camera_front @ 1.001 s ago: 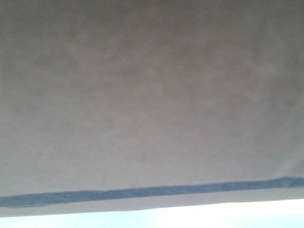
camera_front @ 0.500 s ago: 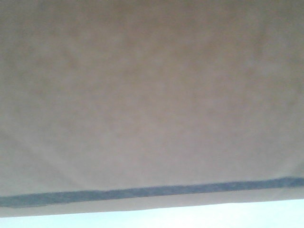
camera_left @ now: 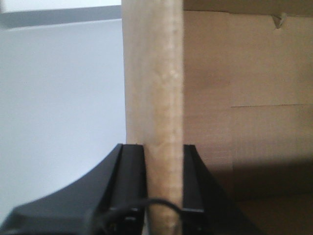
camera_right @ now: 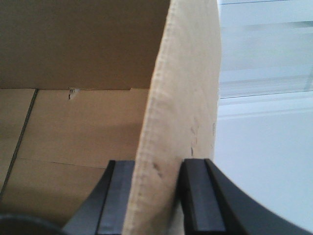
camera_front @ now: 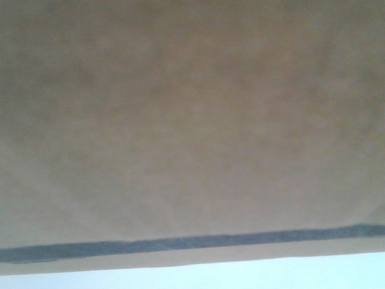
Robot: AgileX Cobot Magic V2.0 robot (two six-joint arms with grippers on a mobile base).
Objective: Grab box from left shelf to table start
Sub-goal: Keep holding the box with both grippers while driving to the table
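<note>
The brown cardboard box (camera_front: 192, 126) fills almost the whole front view, very close, with a dark printed stripe along its lower part. My left gripper (camera_left: 164, 156) is shut on the upright edge of the box's left wall (camera_left: 154, 78), one black finger on each side. My right gripper (camera_right: 157, 176) is shut on the box's right wall (camera_right: 183, 88) in the same way. Both wrist views look into the box's bare brown inside. The left shelf is out of view.
A pale, whitish surface (camera_front: 240, 274) shows under the box's lower edge in the front view. Pale wall or surface lies outside the box in the left wrist view (camera_left: 58, 98) and in the right wrist view (camera_right: 264, 147).
The box keeps the same place in the front view; only the brightness and tint shift slightly.
</note>
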